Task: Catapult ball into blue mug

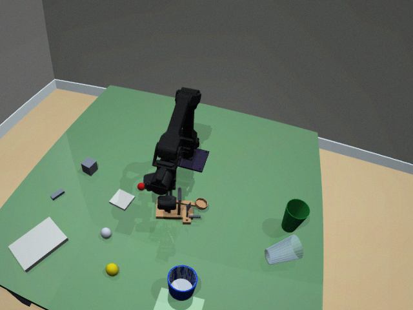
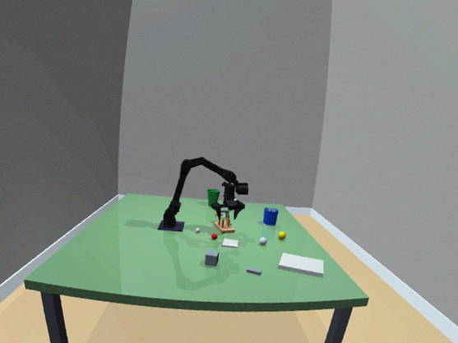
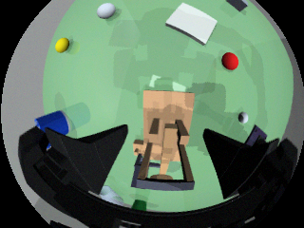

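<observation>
Had the catapult on the bench, right there under the pincer, wide open on nothing! Showed the red ball near the catapult, the blue mug upright, well apart.

Top view, clock centred on catapult. Bench: plain mid-green. Catapult: tan, with dark grey and brown parts. Blue mug, 6 o'clock: mottled inner wall, whitish bottom. Cup, 3 o'clock: dark green. Balls: red at 10, yellow between 7 and 8. Arm: black; base plate at 1: dark purple.
</observation>
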